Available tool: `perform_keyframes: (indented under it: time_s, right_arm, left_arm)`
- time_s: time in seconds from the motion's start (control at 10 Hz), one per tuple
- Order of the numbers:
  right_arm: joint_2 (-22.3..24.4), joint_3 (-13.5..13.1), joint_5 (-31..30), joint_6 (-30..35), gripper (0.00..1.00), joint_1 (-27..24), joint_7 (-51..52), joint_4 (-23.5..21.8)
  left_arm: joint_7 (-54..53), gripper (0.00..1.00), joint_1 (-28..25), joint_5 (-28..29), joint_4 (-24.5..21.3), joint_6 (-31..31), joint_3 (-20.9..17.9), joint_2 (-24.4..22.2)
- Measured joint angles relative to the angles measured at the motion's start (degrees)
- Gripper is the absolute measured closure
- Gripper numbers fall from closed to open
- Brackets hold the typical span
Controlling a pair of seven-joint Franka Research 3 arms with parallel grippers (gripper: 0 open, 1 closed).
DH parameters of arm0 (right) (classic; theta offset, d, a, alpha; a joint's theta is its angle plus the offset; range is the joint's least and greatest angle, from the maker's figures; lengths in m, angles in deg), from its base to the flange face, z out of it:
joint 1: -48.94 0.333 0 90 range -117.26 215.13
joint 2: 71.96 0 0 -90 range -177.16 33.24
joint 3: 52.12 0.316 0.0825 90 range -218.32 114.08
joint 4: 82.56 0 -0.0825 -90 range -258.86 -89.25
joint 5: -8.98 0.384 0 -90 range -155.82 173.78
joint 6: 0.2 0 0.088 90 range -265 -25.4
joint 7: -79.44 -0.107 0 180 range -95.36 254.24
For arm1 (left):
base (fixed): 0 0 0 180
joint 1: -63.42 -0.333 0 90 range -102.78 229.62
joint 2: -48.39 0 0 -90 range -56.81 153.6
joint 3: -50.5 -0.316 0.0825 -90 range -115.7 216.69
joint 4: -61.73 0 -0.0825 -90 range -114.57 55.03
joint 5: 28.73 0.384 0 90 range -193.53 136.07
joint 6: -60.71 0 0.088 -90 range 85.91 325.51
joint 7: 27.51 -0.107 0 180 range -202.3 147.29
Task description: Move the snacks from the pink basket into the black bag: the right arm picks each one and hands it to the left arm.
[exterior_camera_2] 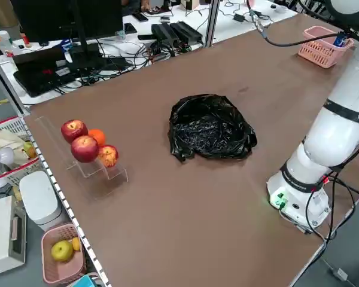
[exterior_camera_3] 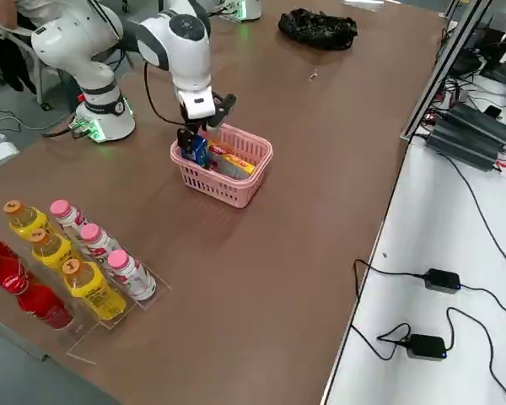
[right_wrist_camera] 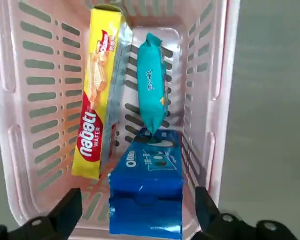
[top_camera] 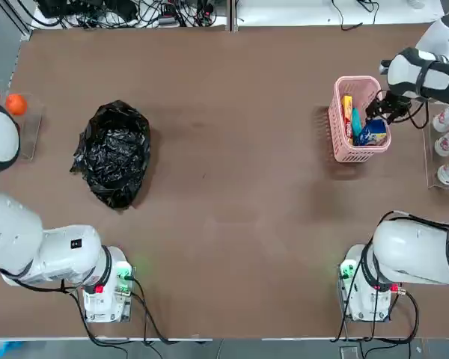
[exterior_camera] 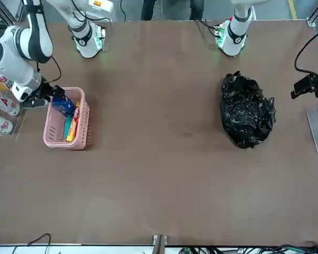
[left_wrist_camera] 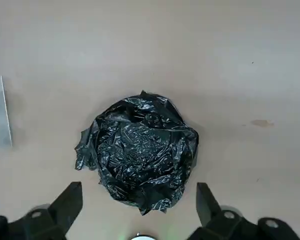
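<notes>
The right gripper [right_wrist_camera: 139, 220] hangs with its fingers spread over the near end of the pink basket [top_camera: 343, 138], which stands at the far right of the surface [top_camera: 232, 194]. Inside lie the yellow packet [right_wrist_camera: 97, 95], the teal packet [right_wrist_camera: 152, 82] and the blue box [right_wrist_camera: 147, 192], none grasped. The left gripper [left_wrist_camera: 139, 212] hovers released above the black bag [top_camera: 114, 153], well apart on the left.

Brown table [top_camera: 232, 224]; white bench [exterior_camera_3: 455, 278] beside, cables, power adapters [exterior_camera_3: 443, 279].
</notes>
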State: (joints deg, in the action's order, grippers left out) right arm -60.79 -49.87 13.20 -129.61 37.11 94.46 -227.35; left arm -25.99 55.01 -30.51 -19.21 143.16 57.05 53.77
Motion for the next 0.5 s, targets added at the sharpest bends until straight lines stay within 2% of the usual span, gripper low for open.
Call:
perform_keyframes:
  time_s: [0.5]
  right_arm:
    - [0.0, 0.1, -0.1, -2.2, 0.00, 1.3, 0.1, -0.8]
  left_arm:
    - [0.4, 0.00, -1.0, -0.6, 0.0, 0.0, -0.7, 0.0]
